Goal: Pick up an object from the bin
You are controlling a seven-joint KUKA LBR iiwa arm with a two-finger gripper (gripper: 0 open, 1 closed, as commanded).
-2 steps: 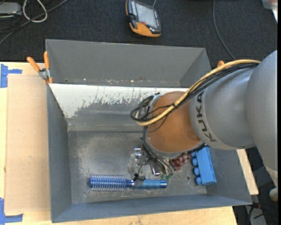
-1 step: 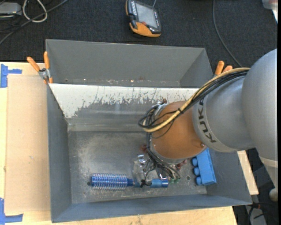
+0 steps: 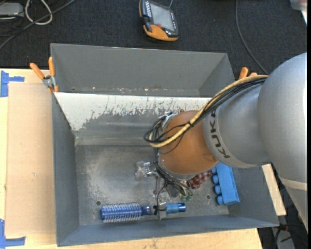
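Observation:
A blue hairbrush lies along the bin's near wall, bristle head to the left and short blue handle to the right. My gripper hangs below the orange wrist cover and comes down right at the brush's neck, between head and handle. Just right of the gripper lies a dark red, knobbly thing, partly hidden under the wrist. Further right, a blue plastic block with round studs on its left side lies against the bin's right wall.
The arm and its orange cover with cables hang over the bin's centre right and hide the floor beneath. The left half of the bin floor is bare scuffed metal.

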